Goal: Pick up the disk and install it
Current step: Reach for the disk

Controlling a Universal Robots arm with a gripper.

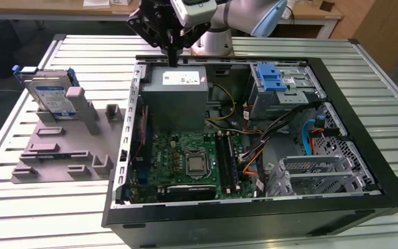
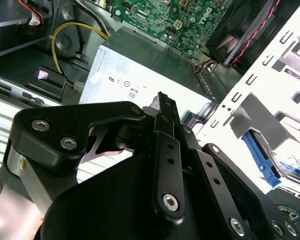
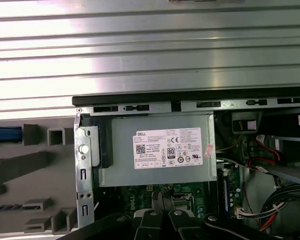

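Hovering over the rear edge of an open black desktop computer case (image 1: 254,220), the robot arm's black two-fingered hand (image 1: 173,58) sits at twelve o'clock in the exterior view. Its fingers (image 2: 166,107) are pressed together on nothing and point down just above the grey metal power-supply box (image 1: 174,96) with a white sticker. The disk (image 1: 52,96), a flat silver hard drive with a white-and-blue label framed by a blue plastic bracket, stands on edge in a grey plastic holder (image 1: 68,150). That places it at nine to ten o'clock in the same view, outside the case on the slatted metal counter (image 1: 40,207) and well apart from the hand. By the look of it the pick-up has not begun: nothing is held and the disk is untouched. Doing this step well would likely mean spreading the fingers before reaching the disk and coming down squarely over its upper edge rather than at a slant. Closing on the bracket's flat sides should let the drive lift straight out of the holder without dragging the holder along. The label face looks smooth, so an off-centre grip could let the drive tilt.
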